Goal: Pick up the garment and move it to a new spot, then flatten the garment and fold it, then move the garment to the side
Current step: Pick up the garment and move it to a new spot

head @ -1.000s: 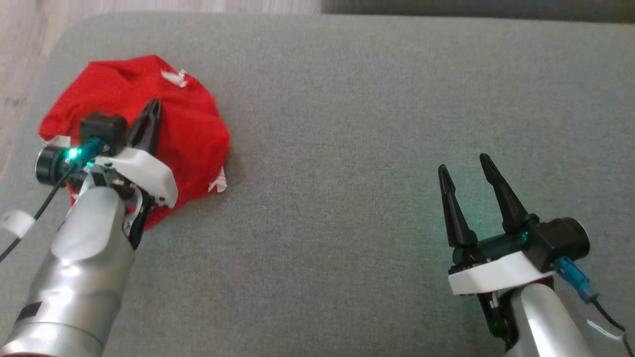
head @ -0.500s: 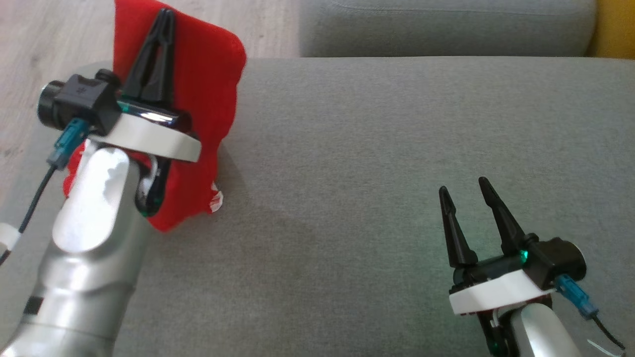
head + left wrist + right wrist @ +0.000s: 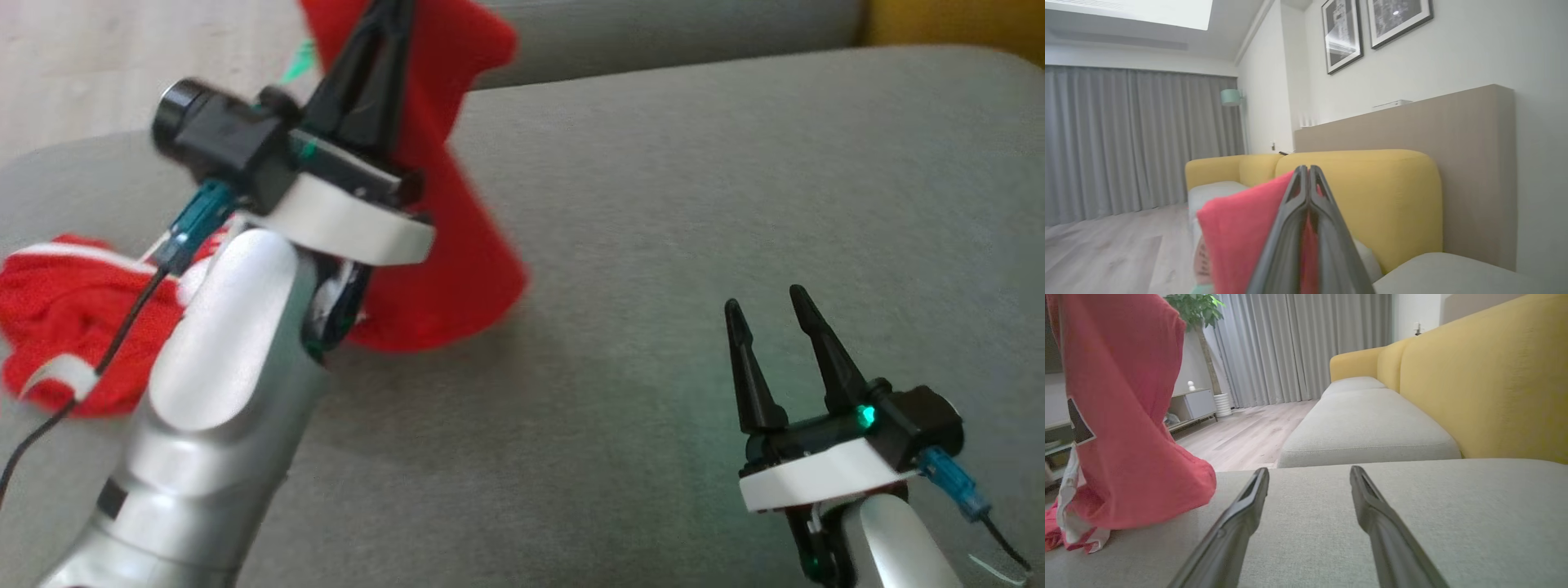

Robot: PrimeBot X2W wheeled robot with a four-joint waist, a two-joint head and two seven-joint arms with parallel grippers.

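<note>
The garment (image 3: 457,245) is red cloth with white trim. My left gripper (image 3: 390,16) is shut on its upper part and holds it high above the grey sofa cushion (image 3: 694,204). The cloth hangs down from the fingers, and more red cloth is bunched on the cushion at the left (image 3: 57,318). In the left wrist view the fingertips of the left gripper (image 3: 1308,169) are pressed together with the garment (image 3: 1237,237) between and beside them. My right gripper (image 3: 765,300) stands open at the lower right, low over the cushion with nothing in it. Its wrist view shows the right gripper (image 3: 1309,471) and the hanging garment (image 3: 1122,416) to the left.
A yellow backrest (image 3: 1486,384) runs along the far right of the sofa, with a second grey cushion (image 3: 1367,428) beyond. Wooden floor (image 3: 98,73) lies past the cushion's left edge. A low cabinet (image 3: 1192,406) and a potted plant (image 3: 1196,310) stand by the curtains.
My left gripper has lifted the garment from a heap on the cushion and carried it up and to the right. The head view has tilted up. The right gripper moved a short way.
</note>
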